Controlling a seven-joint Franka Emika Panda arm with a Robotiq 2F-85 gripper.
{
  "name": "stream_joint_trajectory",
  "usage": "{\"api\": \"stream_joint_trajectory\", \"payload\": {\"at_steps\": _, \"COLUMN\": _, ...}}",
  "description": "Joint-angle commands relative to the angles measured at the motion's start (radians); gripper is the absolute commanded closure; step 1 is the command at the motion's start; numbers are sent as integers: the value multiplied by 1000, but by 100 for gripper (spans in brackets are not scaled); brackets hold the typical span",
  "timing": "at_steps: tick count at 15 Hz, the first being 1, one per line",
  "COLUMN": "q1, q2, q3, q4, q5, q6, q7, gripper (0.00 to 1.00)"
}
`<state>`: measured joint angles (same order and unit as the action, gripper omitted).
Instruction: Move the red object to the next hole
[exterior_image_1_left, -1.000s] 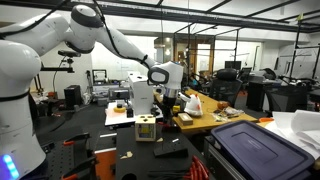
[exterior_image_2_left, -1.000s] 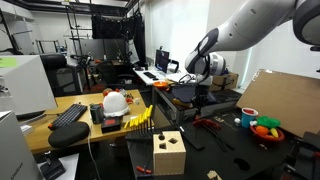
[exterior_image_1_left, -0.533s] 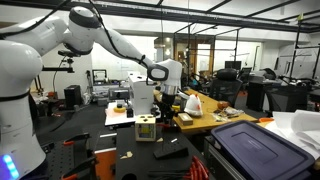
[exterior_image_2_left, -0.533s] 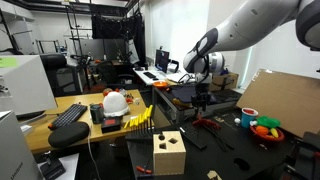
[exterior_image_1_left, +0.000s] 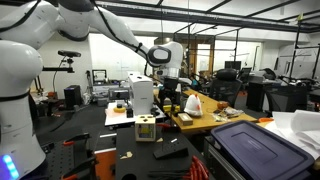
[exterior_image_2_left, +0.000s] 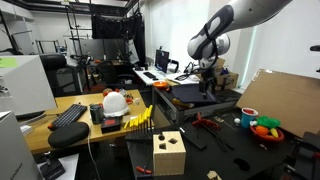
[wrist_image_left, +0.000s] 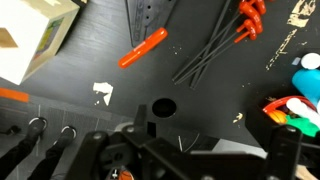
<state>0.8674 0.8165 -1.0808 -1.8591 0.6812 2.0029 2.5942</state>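
High over the black table (exterior_image_1_left: 128, 148), in an exterior view, the gripper (exterior_image_1_left: 168, 84) is held clear of the wooden box (exterior_image_1_left: 147, 127); the red object can be picked out. The same is shown in an exterior view of the gripper (exterior_image_2_left: 208, 80). In the wrist view the jaws are seen spread and empty. The red object (wrist_image_left: 143, 47), a thin stick, is laid flat near the box, apart from a round hole (wrist_image_left: 163, 106). It is judged light, stiff and prone to rolling, and is best pinched across its middle.
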Motion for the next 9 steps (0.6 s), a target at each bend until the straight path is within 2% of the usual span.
{"api": "stream_joint_trajectory", "payload": {"at_steps": 1, "q1": -13, "q2": -244, "q3": 70, "q4": -86, "q5": -215, "q6": 36, "q7": 22, "gripper": 0}}
{"api": "stream_joint_trajectory", "payload": {"at_steps": 2, "q1": 46, "q2": -187, "q3": -14, "q4": -75, "q5": -151, "q6": -18, "q7": -46, "gripper": 0}}
{"api": "stream_joint_trajectory", "payload": {"at_steps": 3, "q1": -51, "q2": -323, "q3": 121, "q4": -88, "q5": -298, "q6": 30, "q7": 28, "gripper": 0}}
{"api": "stream_joint_trajectory", "payload": {"at_steps": 4, "q1": -60, "q2": -348, "q3": 136, "q4": -91, "q5": -336, "q6": 27, "q7": 26, "gripper": 0}}
{"api": "stream_joint_trajectory", "payload": {"at_steps": 5, "q1": 12, "q2": -289, "q3": 46, "q4": -87, "q5": -269, "q6": -12, "q7": -39, "gripper": 0}}
{"api": "stream_joint_trajectory", "payload": {"at_steps": 6, "q1": -104, "q2": -408, "q3": 197, "q4": -97, "q5": -400, "q6": 24, "q7": 38, "gripper": 0}}
{"api": "stream_joint_trajectory", "payload": {"at_steps": 7, "q1": -116, "q2": -430, "q3": 215, "q4": -101, "q5": -435, "q6": 20, "q7": 43, "gripper": 0}}
{"api": "stream_joint_trajectory", "payload": {"at_steps": 8, "q1": -40, "q2": -380, "q3": 123, "q4": -101, "q5": -370, "q6": -8, "q7": -21, "gripper": 0}}
{"api": "stream_joint_trajectory", "payload": {"at_steps": 9, "q1": -53, "q2": -405, "q3": 141, "q4": -105, "q5": -380, "q6": -12, "q7": -20, "gripper": 0}}
